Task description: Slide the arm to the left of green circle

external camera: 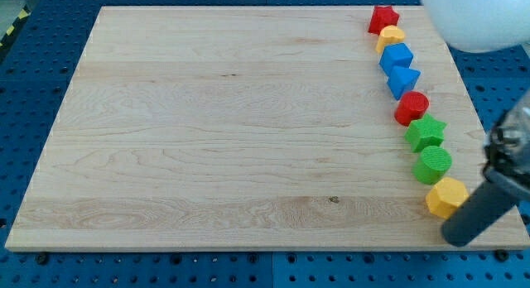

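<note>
The green circle [433, 165] lies near the board's right edge, in a curved line of blocks. Above it sit a green star [426, 132], a red circle [411, 108], a blue triangle [403, 80], a blue cube [396, 57], a yellow block [390, 38] and a red star [383, 19]. A yellow hexagon [446, 197] lies just below the green circle. My tip [458, 235] is at the board's bottom right corner, just below and right of the yellow hexagon, and below right of the green circle.
The wooden board [232, 131] rests on a blue perforated table. A white rounded body of the arm [476, 19] covers the view's top right corner. The blocks all line the board's right side.
</note>
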{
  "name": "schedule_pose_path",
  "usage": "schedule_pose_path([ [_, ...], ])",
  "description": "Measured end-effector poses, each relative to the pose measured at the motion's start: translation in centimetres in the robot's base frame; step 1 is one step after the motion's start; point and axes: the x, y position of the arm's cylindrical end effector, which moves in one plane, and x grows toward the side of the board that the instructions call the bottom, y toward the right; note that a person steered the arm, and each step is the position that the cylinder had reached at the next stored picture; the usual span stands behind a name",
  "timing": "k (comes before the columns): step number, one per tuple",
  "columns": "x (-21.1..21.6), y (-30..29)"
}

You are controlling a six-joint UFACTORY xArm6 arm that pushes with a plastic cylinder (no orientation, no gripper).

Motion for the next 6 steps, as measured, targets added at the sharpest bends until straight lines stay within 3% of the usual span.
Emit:
schedule_pose_path([
  [3,-6.8,-1.5],
  [6,-9.8,-3.1],
])
